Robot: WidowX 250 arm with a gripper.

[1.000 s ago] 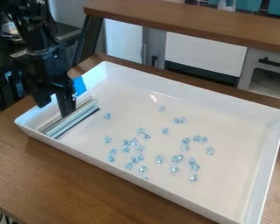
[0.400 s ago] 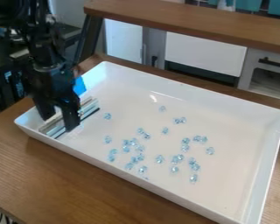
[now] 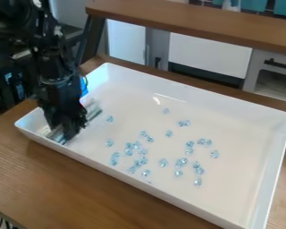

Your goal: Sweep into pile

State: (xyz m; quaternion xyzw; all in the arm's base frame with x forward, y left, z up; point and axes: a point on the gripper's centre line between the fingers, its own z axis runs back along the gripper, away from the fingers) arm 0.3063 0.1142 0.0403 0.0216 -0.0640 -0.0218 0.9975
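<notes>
Jaws closed on the sweeper (image 3: 93, 110) at the left end of the tray (image 3: 196, 95), the gripper (image 3: 63, 133) stood apart from the scattered beads (image 3: 163, 163). Sweeping well called for a firm grip, the long edge flush with the floor, and slow strokes inward.

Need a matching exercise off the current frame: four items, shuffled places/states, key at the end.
Column 1
1. clear pale-blue beads
2. large white rectangular tray
3. black gripper
4. pale, narrow strip-shaped tool

Column 2
A. in the tray near its left end, partly hidden by the gripper
B. resting on the brown wooden table
C. scattered, not in one pile
D. hanging down over the tray's left end

Pairs: 1-C, 2-B, 3-D, 4-A
</notes>
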